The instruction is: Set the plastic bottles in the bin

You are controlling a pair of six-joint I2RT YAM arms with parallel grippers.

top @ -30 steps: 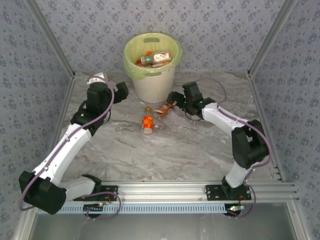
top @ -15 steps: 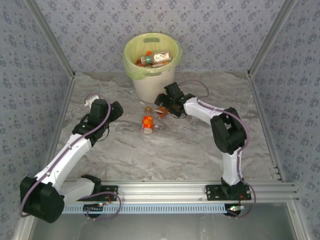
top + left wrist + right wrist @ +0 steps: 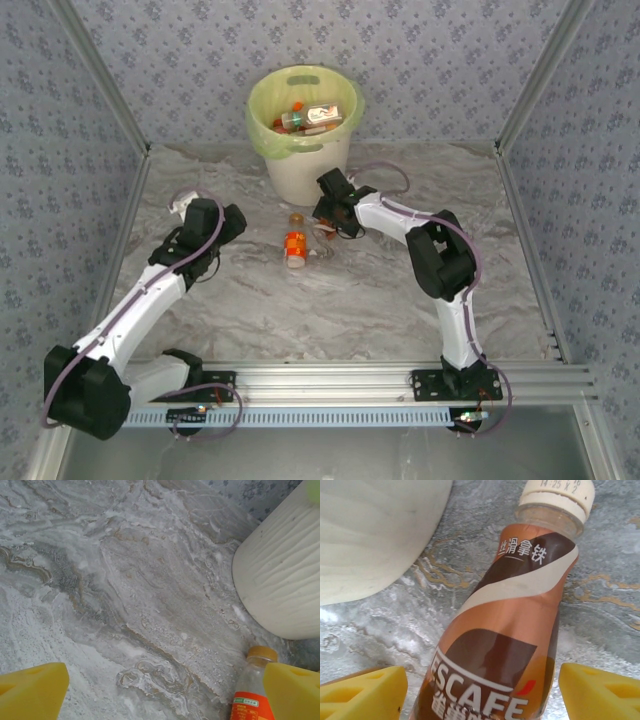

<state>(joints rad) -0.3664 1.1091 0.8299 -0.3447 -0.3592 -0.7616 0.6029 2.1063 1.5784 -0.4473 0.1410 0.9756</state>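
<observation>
Biggest first: the grey table, same as a moment ago. At the back of it, the big cream bin with its yellow-green bag, not moved, already holding a few bottles.

Next, the arms. Right arm: swung in from the side and now folded close to the bin. Left arm: pulled back from the bin and waiting off to the left. Means a good thing for the job: right side ready to grab, left side out of the way.

Then the two bottles left on the table, both near the foot of the bin. Brown coffee bottle: lying on its side just beside the bin, white cap pointing away from the wrist. Orange-label bottle: lying a little nearer the arms, not touched.

Smallest last. Right gripper: down around the brown coffee bottle, one yellow finger on each side of its body, closing in from wide open. Thin strip of table showing on both sides, so spread apart and not pinching yet. Probably one small squeeze to go, then a lift over the rim of the bin. Left gripper: spread wide, nothing between the fingers, with the orange-label bottle's top poking out just beside one finger
</observation>
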